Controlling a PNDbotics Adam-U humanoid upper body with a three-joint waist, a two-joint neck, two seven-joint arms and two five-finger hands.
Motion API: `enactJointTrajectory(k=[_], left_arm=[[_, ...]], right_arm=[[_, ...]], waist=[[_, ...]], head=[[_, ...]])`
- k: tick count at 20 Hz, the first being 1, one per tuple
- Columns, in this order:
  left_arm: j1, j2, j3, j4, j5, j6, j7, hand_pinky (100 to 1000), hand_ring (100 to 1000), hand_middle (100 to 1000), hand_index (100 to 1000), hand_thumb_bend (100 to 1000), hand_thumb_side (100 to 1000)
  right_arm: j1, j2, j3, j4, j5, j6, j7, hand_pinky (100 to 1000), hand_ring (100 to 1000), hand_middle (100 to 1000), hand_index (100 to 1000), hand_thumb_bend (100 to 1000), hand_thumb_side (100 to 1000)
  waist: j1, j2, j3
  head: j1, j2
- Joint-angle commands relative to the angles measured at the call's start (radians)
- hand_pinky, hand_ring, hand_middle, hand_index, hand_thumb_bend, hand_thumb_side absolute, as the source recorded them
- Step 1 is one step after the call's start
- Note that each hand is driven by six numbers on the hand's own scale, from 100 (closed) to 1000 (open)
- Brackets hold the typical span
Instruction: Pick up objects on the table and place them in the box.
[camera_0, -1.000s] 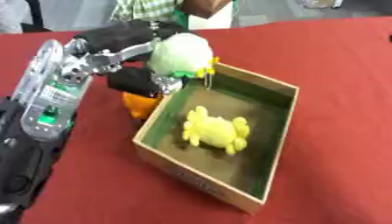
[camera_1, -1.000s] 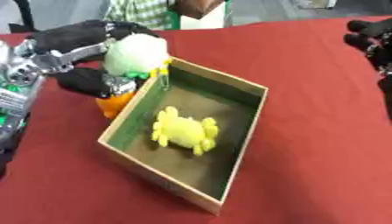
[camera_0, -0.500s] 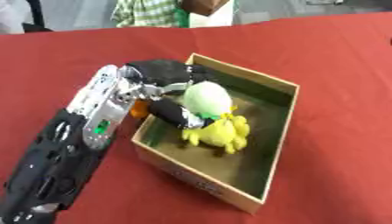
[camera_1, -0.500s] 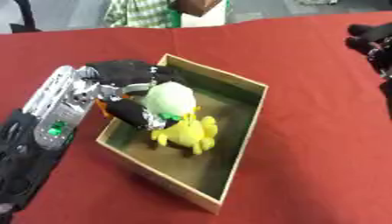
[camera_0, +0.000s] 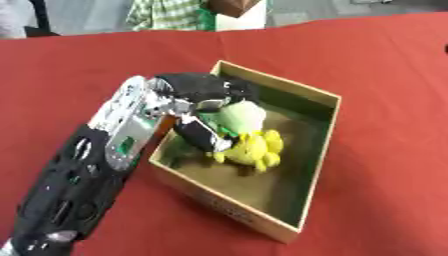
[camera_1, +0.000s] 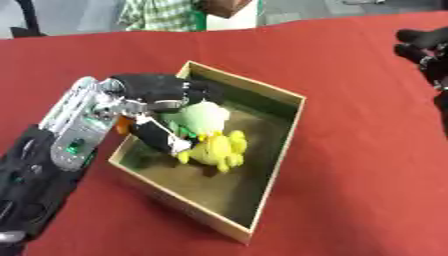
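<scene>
My left hand (camera_0: 203, 97) reached into the box (camera_0: 322, 131), fingers open around the pale green toy (camera_0: 241, 116), seemingly touching the yellow plush (camera_0: 254, 149). My right hand (camera_1: 424, 47) sat far right; fingers unclear.

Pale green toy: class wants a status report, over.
Left hand inside the box, fingers open round the pale green toy. Toy sits against the yellow plush. Right hand idle at right edge. Nothing in the way.
</scene>
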Motion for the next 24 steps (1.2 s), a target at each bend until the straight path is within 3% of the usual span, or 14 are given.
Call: enactJointTrajectory(k=[1, 3, 6, 8, 9, 11, 12, 13, 14, 16, 19, 20, 21, 24], left_arm=[[-0.023, 0.006, 0.006, -0.014, -0.005, 0.013, 0.008, 869, 961, 1000, 1000, 517, 1000], [-0.023, 0.005, 0.001, -0.008, -0.015, 0.025, 0.027, 867, 959, 1000, 1000, 512, 1000], [-0.022, 0.003, -0.005, -0.005, -0.007, 0.017, 0.029, 865, 959, 1000, 1000, 415, 997], [-0.022, 0.003, -0.007, -0.010, 0.003, 0.003, 0.015, 863, 956, 1000, 1000, 148, 587], [-0.022, 0.003, -0.007, -0.012, 0.007, -0.006, 0.003, 867, 958, 1000, 1000, 129, 492], [-0.023, 0.003, -0.005, -0.016, 0.018, -0.024, -0.024, 869, 959, 1000, 1000, 261, 581], [-0.023, 0.002, -0.001, -0.019, 0.023, -0.026, -0.029, 871, 959, 1000, 1000, 474, 940], [-0.023, 0.002, 0.004, -0.020, 0.024, -0.021, -0.026, 866, 954, 1000, 1000, 498, 1000], [-0.023, 0.003, 0.009, -0.020, 0.021, -0.008, -0.014, 864, 953, 1000, 1000, 510, 1000], [-0.021, 0.004, 0.009, -0.017, 0.020, 0.018, 0.014, 855, 950, 1000, 1000, 482, 1000], [-0.020, 0.003, 0.010, -0.019, 0.041, 0.058, 0.059, 851, 963, 1000, 1000, 344, 1000], [-0.020, 0.003, 0.011, -0.023, 0.049, 0.072, 0.077, 855, 966, 1000, 1000, 188, 1000], [-0.020, 0.004, 0.010, -0.027, 0.054, 0.083, 0.096, 857, 969, 1000, 1000, 113, 1000], [-0.017, 0.007, 0.007, -0.033, 0.055, 0.108, 0.139, 936, 1000, 1000, 1000, 100, 1000]], right_arm=[[-0.004, -0.012, -0.008, -0.016, 0.005, 0.001, 0.001, 863, 811, 558, 914, 100, 641], [-0.004, -0.012, -0.007, -0.016, 0.004, 0.002, 0.002, 863, 811, 558, 914, 100, 641], [-0.003, -0.012, -0.008, -0.016, 0.005, 0.003, 0.002, 863, 811, 557, 914, 100, 639], [-0.003, -0.012, -0.008, -0.016, 0.005, 0.003, 0.001, 863, 811, 557, 914, 100, 639], [-0.003, -0.012, -0.008, -0.016, 0.004, 0.003, 0.001, 863, 811, 557, 914, 100, 639], [-0.003, -0.012, -0.007, -0.016, 0.005, 0.003, 0.002, 863, 811, 557, 913, 100, 639], [-0.002, -0.012, -0.007, -0.016, 0.005, 0.004, 0.002, 863, 809, 556, 913, 100, 638], [-0.001, -0.012, -0.007, -0.016, 0.005, 0.004, 0.002, 863, 809, 555, 912, 100, 638], [-0.001, -0.011, -0.007, -0.016, 0.005, 0.005, 0.002, 863, 808, 555, 912, 100, 638], [-0.001, -0.011, -0.007, -0.016, 0.005, 0.005, 0.002, 863, 808, 554, 912, 100, 635], [-0.001, -0.011, -0.007, -0.016, 0.007, 0.009, 0.001, 864, 807, 553, 912, 100, 636], [-0.001, -0.011, -0.007, -0.016, 0.008, 0.011, 0.001, 864, 807, 551, 912, 100, 634], [-0.002, -0.011, -0.006, -0.016, 0.009, 0.013, 0.001, 864, 807, 551, 912, 100, 634], [-0.002, -0.011, -0.006, -0.016, 0.012, 0.016, 0.001, 865, 804, 548, 911, 100, 631]], waist=[[-0.006, -0.022, -0.003], [-0.006, -0.022, -0.003], [-0.006, -0.022, -0.002], [-0.006, -0.023, -0.002], [-0.006, -0.024, -0.002], [-0.006, -0.024, -0.002], [-0.007, -0.024, -0.003], [-0.007, -0.025, -0.003], [-0.007, -0.025, -0.003], [-0.007, -0.025, -0.002], [-0.007, -0.024, 0.000], [-0.007, -0.024, 0.001], [-0.008, -0.024, 0.001], [-0.008, -0.022, 0.003]], head=[[0.005, -0.003], [0.006, -0.003], [0.006, -0.004], [0.007, -0.004], [0.007, -0.004], [0.007, -0.006], [0.008, -0.006], [0.008, -0.006], [0.008, -0.007], [0.008, -0.008], [0.008, -0.009], [0.008, -0.009], [0.008, -0.010], [0.006, -0.012]])
